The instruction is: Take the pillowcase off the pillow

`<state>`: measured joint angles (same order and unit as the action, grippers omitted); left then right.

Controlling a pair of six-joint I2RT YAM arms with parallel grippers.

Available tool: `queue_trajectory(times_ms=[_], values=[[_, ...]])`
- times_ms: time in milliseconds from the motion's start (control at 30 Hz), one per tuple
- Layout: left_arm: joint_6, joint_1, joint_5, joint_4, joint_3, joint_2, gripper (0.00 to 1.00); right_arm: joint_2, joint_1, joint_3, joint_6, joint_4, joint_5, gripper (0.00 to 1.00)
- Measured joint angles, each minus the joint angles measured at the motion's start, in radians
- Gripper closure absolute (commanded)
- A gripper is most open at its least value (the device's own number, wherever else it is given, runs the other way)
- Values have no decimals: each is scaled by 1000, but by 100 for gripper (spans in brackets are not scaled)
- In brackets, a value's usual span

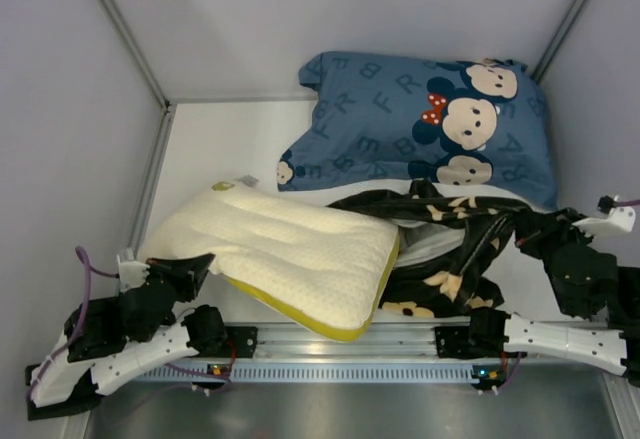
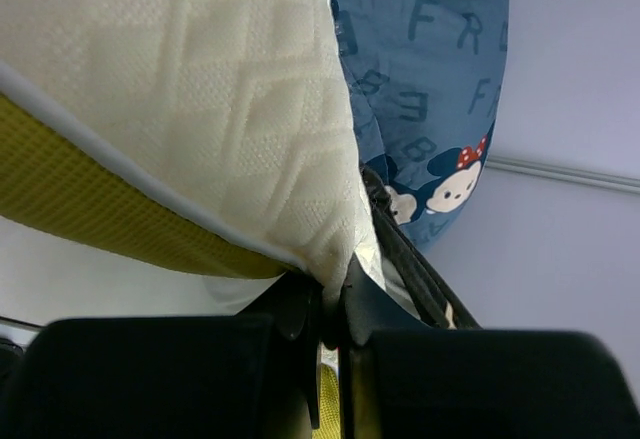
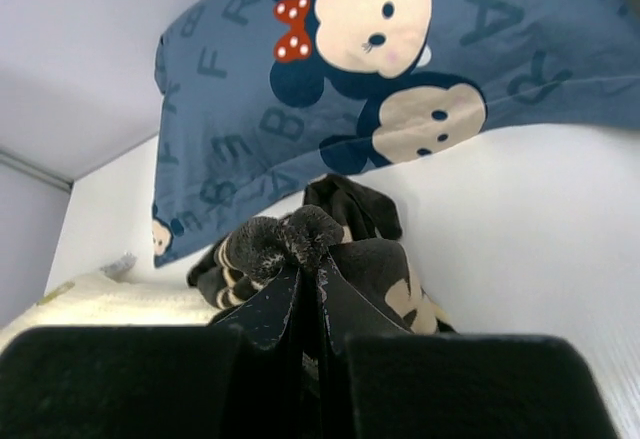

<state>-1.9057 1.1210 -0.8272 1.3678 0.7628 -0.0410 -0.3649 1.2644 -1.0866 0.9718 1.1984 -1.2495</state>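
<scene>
Pillow (image 1: 285, 254): cream, quilted diamond texture, with a yellow-green mesh band along its near side. It lies left of centre on the table (image 1: 230, 149). Its long axis runs diagonally from far-left to near-right, and the near-right corner lies over the metal rail (image 1: 400, 337).

Pillowcase (image 1: 460, 249): black with tan flower motifs, crumpled in a heap just right of the pillow and touching its right end. The heap has no clear long axis. It sits in front of the blue mouse-print pillow (image 1: 420, 119).

Left gripper (image 1: 205, 267): I see it clamped on the pillow's near-left corner, jaws tight on the seam.

Right gripper (image 1: 528, 234): pinched closed on a bunched fold of pillowcase at the heap's right edge.
</scene>
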Motion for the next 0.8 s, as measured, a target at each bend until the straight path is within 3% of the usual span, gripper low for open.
queue_trajectory(times_ms=[333, 800], values=[[21, -1, -6, 26, 36, 0, 100, 79, -5, -193, -124, 9, -147, 100], [20, -1, -37, 34, 69, 0, 100, 110, -6, -435, -286, 23, -209, 100]])
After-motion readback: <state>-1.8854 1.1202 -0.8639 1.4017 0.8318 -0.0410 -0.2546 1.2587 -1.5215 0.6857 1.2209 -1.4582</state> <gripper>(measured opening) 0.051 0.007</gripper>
